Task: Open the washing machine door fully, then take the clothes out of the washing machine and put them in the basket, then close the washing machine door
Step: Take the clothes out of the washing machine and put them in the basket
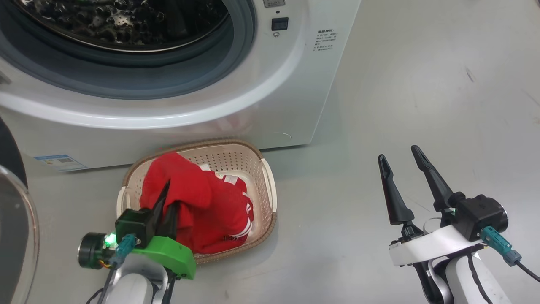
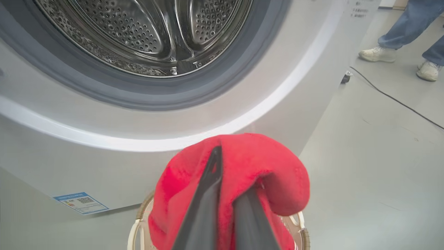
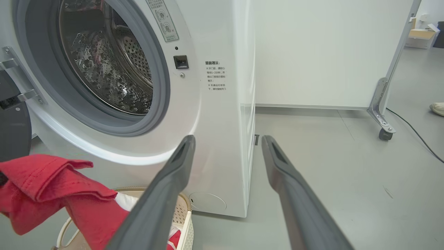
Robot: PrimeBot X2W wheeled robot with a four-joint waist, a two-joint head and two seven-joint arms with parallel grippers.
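A: Grey floor (image 1: pixel 400 84) all round, a white washing machine (image 1: pixel 295 84) across the upper left of the frame, its door (image 1: pixel 17 236) standing open at the far left edge. Where are the clothes (image 1: pixel 202 211)?
B: Lower centre, heaped in the basket (image 1: pixel 272 190) just in front of the machine, with one red fold raised above the rim.
A: Raised by what?
B: The left gripper (image 1: pixel 171 194), its fingers pinched tight on that fold. The right gripper (image 1: pixel 398 153), at lower right, stands spread wide and holds nothing.
A: How does the cloth handle?
B: Soft, light and limp, I judge; it sags on either side of the fingers. A bunched fold is the place to pinch, not a flat patch
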